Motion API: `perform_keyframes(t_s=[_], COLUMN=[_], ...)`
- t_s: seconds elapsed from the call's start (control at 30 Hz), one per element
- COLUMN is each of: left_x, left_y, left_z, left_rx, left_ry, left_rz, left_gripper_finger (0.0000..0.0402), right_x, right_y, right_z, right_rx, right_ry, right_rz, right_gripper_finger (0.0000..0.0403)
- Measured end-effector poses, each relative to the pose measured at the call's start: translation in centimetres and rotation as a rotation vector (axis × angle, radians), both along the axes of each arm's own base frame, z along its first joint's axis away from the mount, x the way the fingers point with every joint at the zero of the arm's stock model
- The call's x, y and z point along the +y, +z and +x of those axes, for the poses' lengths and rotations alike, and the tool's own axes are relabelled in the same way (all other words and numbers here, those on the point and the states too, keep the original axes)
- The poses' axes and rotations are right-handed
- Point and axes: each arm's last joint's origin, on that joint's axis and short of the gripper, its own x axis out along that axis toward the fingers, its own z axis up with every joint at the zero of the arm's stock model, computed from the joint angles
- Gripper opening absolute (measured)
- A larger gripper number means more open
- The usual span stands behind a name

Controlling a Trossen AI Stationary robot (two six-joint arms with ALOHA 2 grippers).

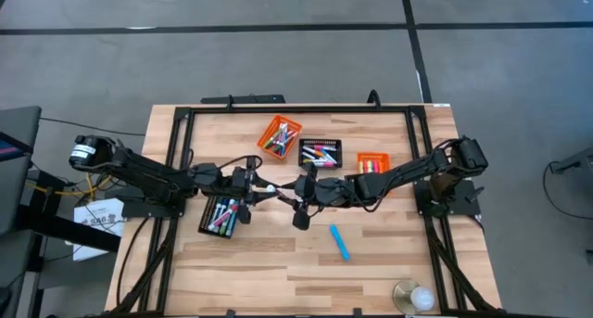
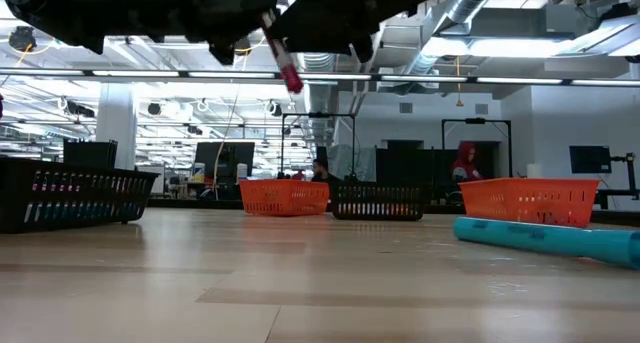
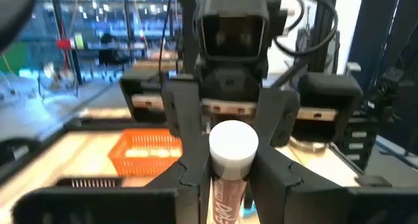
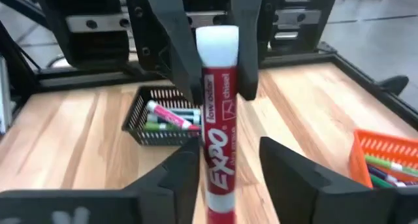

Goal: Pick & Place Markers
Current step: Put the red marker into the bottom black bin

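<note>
A red marker [image 4: 219, 139] with a white end is held high over the table's middle; it also shows in the low view [image 2: 283, 58]. My left gripper [image 1: 262, 188] comes in from the left and is shut on it. My right gripper [image 4: 228, 162] faces it from the right and is open, its fingers on either side of the red barrel with a gap showing. A blue marker [image 1: 340, 242] lies flat on the table nearer the front. More markers lie in the baskets. My left gripper pinches the marker near its white end [image 4: 217, 51] between its two fingers [image 4: 175, 48], lying across it. It comes in about level from the table's left. The marker is lifted clear and tilted, white end up, red end [image 2: 294, 83] hanging lower toward my right gripper.
A black basket [image 1: 220, 214] with markers stands under my left arm. An orange basket [image 1: 279, 135], a black one [image 1: 321, 153] and another orange one [image 1: 372, 162] stand behind. A round pale object [image 1: 413, 297] sits at the front right corner. People show far behind [image 2: 466, 163].
</note>
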Motion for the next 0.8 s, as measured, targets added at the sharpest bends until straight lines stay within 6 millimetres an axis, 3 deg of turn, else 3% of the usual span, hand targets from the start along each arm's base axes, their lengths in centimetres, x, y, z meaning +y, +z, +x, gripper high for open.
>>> perform_keyframes(t_s=[0.27, 0.37, 0.57, 0.8], left_x=[-0.2, -0.5, -0.8, -1.1], left_y=[-1.7, -2.9, -1.4, 0.4], left_z=[-0.1, -1.0, -4.6, -8.8], left_rx=[0.208, 0.372, 0.513, 0.550], left_ry=[0.001, 0.007, 0.024, 0.050], left_rz=[-0.200, -0.245, -0.453, -0.674], left_gripper_finger=[0.0080, 0.0077, 0.0077, 0.0077], right_x=[-0.1, -0.2, -0.4, -0.9], right_y=[0.5, 1.9, 4.4, 7.0], right_z=[-0.5, -1.0, -2.2, -3.6], right_rx=[0.013, -0.022, -0.068, -0.128], right_ry=[-0.023, -0.004, 0.035, 0.045], right_rz=[-0.017, -0.064, -0.170, -0.223], right_gripper_finger=[0.0205, 0.0217, 0.0221, 0.0219])
